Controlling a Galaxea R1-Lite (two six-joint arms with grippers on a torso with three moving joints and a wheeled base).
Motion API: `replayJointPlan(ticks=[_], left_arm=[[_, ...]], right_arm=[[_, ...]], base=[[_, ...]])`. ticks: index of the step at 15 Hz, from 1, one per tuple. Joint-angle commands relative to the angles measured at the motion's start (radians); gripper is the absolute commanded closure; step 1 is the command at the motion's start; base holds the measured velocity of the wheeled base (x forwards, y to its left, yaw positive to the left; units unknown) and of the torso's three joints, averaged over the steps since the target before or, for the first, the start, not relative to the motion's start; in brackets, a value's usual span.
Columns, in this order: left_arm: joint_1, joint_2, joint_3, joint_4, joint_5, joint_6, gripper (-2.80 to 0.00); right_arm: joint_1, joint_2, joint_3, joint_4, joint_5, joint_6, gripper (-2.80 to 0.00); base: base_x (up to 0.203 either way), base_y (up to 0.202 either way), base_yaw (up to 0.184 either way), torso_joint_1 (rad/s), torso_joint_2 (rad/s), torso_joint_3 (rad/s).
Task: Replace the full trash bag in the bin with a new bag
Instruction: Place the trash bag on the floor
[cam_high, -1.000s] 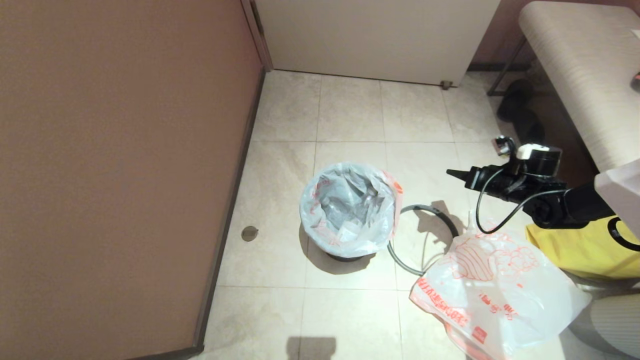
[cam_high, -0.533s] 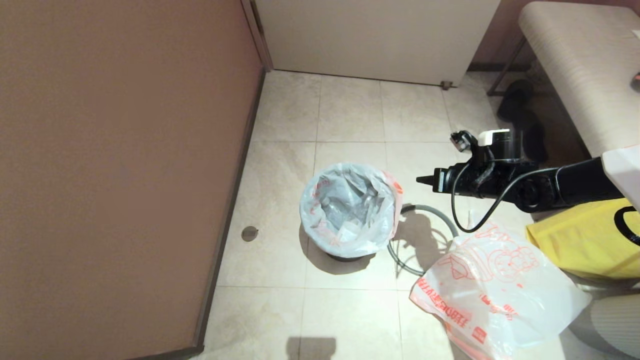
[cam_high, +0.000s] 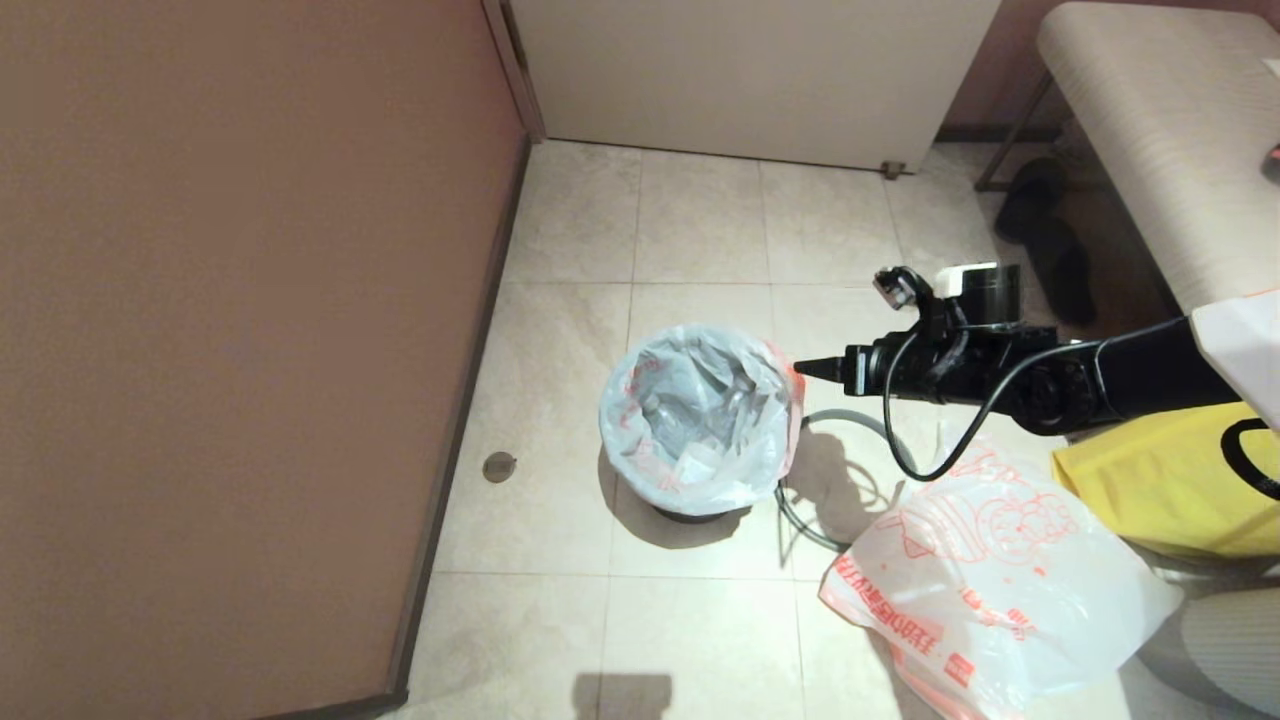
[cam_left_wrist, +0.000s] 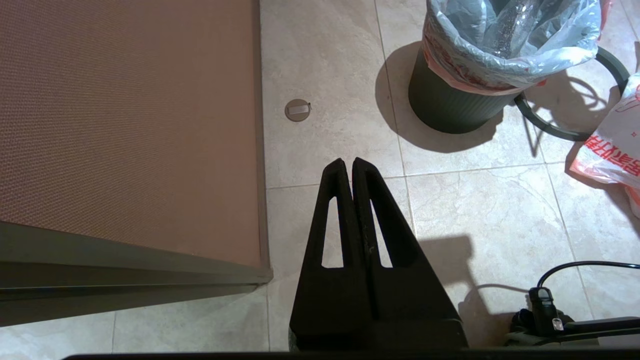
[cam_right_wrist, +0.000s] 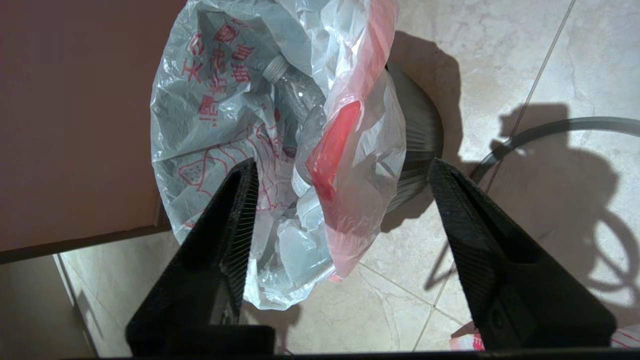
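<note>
At the bin's right rim: right end effector (cam_high: 800, 368) jaws wide, empty, lined up on the full trash bag (cam_high: 700, 420) and its pink-red handle (cam_right_wrist: 334, 147).
Full trash bag sits in the bin (cam_left_wrist: 450, 102), by the wall (cam_high: 250, 330). Risks: thin film tears; pinching only the loose handle could tip the light bin. Grey ring rim (cam_high: 850, 480) and new bag (cam_high: 990, 590) crowd the floor (cam_high: 700, 220) to the right; open tiles beyond the bin. Left end effector (cam_left_wrist: 352, 172) parked, closed.
</note>
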Motion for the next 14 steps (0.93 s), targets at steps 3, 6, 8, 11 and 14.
replayJointPlan(ticks=[3,6,8,11,14], left_arm=[[0.001,0.001,0.000,0.000,-0.001,0.001,0.00],[0.000,0.001,0.000,0.001,-0.001,0.001,0.00],[-0.001,0.001,0.000,0.001,-0.001,0.001,0.00],[0.000,0.001,0.000,0.000,-0.001,0.001,0.00],[0.000,0.001,0.000,0.001,-0.001,0.001,0.00]], right_arm=[[0.013,0.052,0.000,-0.048,-0.003,0.001,-2.80],[0.019,0.083,0.000,-0.073,-0.004,0.002,-2.80],[0.033,0.092,0.000,-0.076,-0.010,0.002,-2.80],[0.046,0.126,-0.004,-0.125,-0.040,0.008,-2.80],[0.062,0.176,-0.005,-0.257,-0.122,0.013,0.00]], base=[[0.000,0.000,0.000,0.000,0.00,0.000],[0.000,0.000,0.000,0.000,0.00,0.000],[0.000,0.000,0.000,0.000,0.00,0.000],[0.000,0.000,0.000,0.000,0.00,0.000],[0.000,0.000,0.000,0.000,0.00,0.000]])
